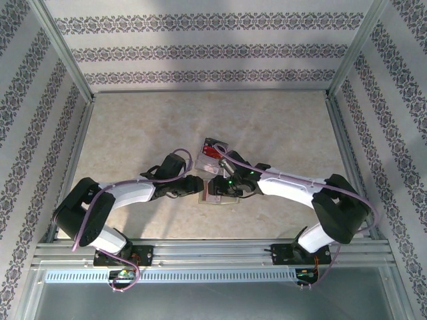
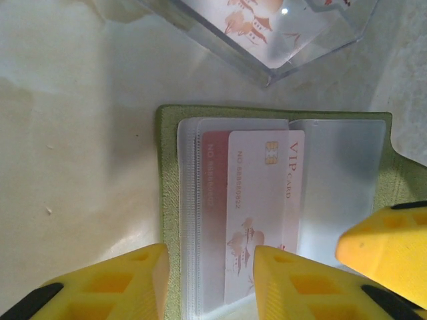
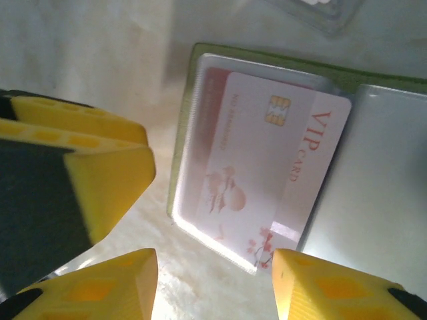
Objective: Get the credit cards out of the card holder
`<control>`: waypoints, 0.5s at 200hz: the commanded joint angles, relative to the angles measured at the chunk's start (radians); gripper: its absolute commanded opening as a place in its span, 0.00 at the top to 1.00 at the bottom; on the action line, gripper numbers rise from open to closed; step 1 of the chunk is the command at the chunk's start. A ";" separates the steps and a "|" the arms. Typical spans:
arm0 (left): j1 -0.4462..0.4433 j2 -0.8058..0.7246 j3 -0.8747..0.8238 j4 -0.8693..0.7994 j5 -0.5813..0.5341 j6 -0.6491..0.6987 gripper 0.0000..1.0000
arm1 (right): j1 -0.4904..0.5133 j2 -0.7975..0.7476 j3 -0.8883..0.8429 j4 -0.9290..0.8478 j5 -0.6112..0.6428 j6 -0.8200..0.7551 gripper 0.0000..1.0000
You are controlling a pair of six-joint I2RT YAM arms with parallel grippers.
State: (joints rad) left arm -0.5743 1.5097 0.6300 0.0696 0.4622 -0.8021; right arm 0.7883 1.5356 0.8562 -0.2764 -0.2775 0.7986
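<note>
1 open card holder (image 2: pixel 168 200) on worktop (image 2: pixel 80 133): VIP card (image 2: pixel 260 193) tilted, partly out of sleeve (image 2: pixel 340 173), reddish card (image 2: pixel 215 200) behind | left pincer (image 2: pixel 208 259) parted above it | right pincer (image 3: pixel 213 261) parted at VIP card's end

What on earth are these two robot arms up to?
Both arms reach over an open yellow-green card holder on the table. The left arm's fingers straddle its edge, and the right arm's fingers hover open at it. A pale VIP card lies skewed over a red card in the clear sleeves, neither fully out yet.
</note>
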 commanded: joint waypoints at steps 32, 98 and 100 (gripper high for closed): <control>0.007 0.047 -0.003 0.029 0.028 -0.002 0.64 | 0.009 0.056 0.027 0.004 0.057 0.012 0.50; 0.005 0.065 -0.008 0.033 0.036 -0.004 0.66 | 0.010 0.100 0.033 0.005 0.063 0.011 0.49; 0.005 0.064 -0.007 0.035 0.036 -0.005 0.66 | 0.010 0.101 0.032 0.006 0.063 0.011 0.49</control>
State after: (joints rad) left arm -0.5743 1.5578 0.6300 0.0727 0.4793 -0.8021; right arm 0.7883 1.6127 0.8680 -0.2726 -0.2405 0.8059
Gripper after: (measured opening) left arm 0.345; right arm 0.510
